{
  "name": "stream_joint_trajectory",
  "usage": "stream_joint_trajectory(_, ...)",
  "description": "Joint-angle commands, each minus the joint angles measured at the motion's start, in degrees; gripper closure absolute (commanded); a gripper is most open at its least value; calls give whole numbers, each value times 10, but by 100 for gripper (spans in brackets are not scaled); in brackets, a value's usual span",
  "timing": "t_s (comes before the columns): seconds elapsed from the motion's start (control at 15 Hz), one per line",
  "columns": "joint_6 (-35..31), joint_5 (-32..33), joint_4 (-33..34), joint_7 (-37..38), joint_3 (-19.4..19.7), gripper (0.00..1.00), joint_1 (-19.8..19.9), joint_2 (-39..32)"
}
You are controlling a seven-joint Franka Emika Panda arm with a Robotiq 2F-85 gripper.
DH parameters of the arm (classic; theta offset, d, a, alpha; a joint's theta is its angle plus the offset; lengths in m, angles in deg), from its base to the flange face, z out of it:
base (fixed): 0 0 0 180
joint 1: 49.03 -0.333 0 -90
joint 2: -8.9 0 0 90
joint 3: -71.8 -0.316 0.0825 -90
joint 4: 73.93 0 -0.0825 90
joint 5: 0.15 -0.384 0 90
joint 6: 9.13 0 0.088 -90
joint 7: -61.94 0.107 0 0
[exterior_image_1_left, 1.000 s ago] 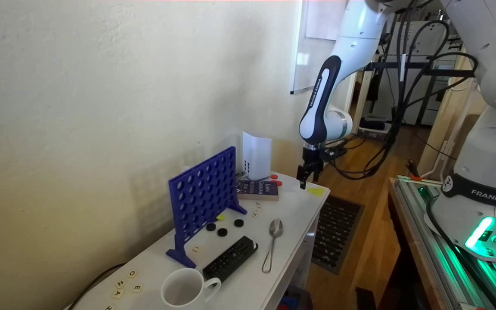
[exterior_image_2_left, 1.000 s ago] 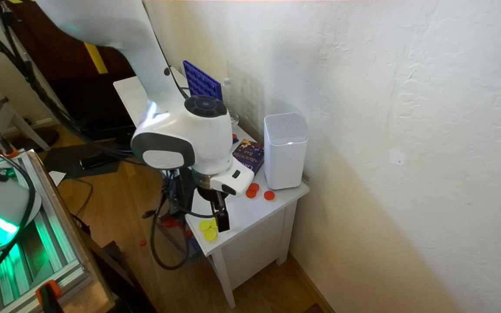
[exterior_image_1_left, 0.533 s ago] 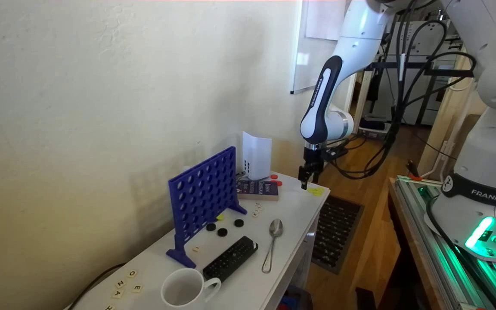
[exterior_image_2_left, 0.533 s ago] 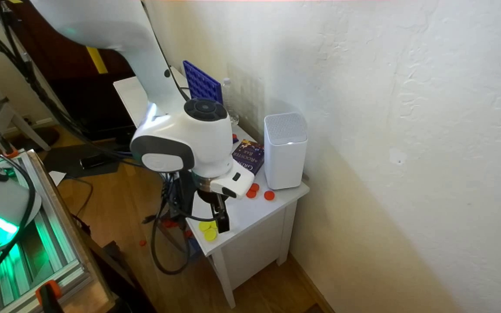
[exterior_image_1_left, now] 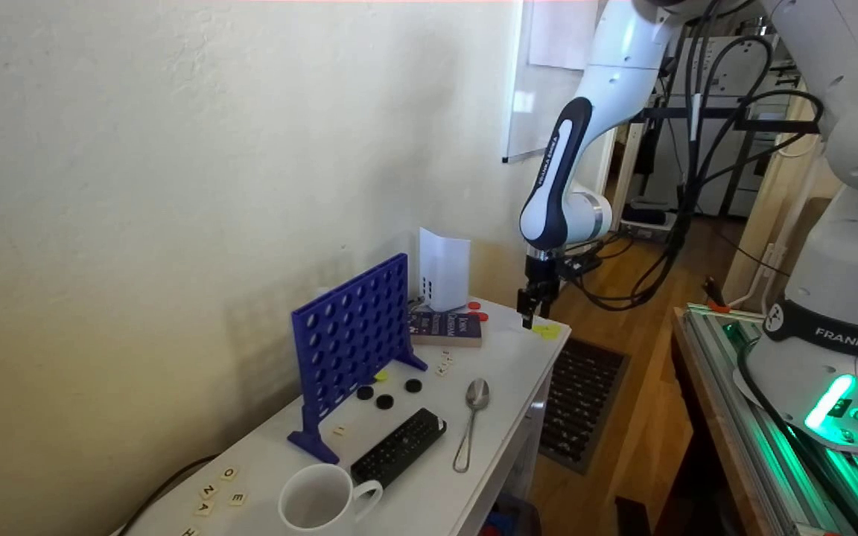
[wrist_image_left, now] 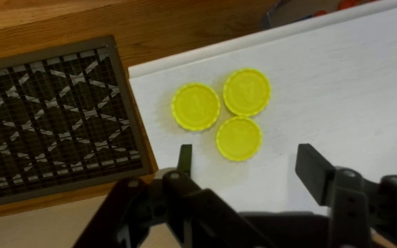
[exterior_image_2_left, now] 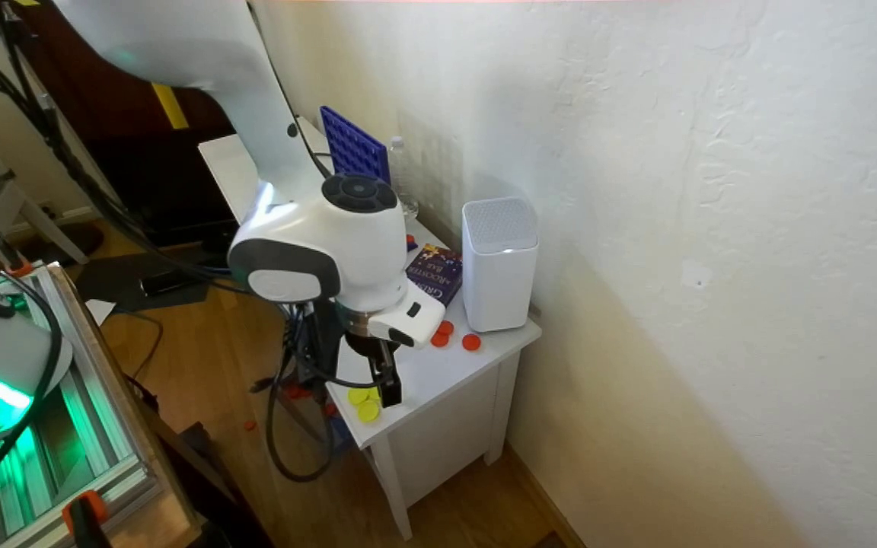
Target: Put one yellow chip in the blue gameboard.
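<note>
Three yellow chips lie flat and close together near the table corner in the wrist view: a left one [wrist_image_left: 196, 106], an upper one [wrist_image_left: 246, 92] and a lower one [wrist_image_left: 238, 138]. The chips also show in both exterior views [exterior_image_1_left: 547, 331] [exterior_image_2_left: 368, 412]. My gripper [wrist_image_left: 245, 155] is open and empty above the table, fingers pointing down. The lower chip shows between and just beyond its fingertips. The blue gameboard [exterior_image_1_left: 354, 327] stands upright along the wall, far from the gripper; the arm partly hides it in an exterior view [exterior_image_2_left: 355, 146]. Another yellow chip [exterior_image_1_left: 380, 376] lies by its base.
A white box [exterior_image_2_left: 501, 266], a book [exterior_image_1_left: 445, 329] and red chips [exterior_image_2_left: 471, 342] are between the gameboard and the table end. Black chips [exterior_image_1_left: 384, 402], a remote [exterior_image_1_left: 399, 447], a spoon [exterior_image_1_left: 471, 424], letter tiles and a white mug [exterior_image_1_left: 317, 499] lie farther along the table [exterior_image_1_left: 503, 387].
The gripper has closed a little but is still open. Nothing else has visibly moved.
</note>
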Motion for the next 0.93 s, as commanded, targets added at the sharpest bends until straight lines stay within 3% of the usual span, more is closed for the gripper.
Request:
stream_joint_trajectory(0.0, -16, 15, 9, 4, 6, 19, -6, -16)
stream_joint_trajectory(0.87, -50, 24, 9, 19, 29, 24, -30, -34)
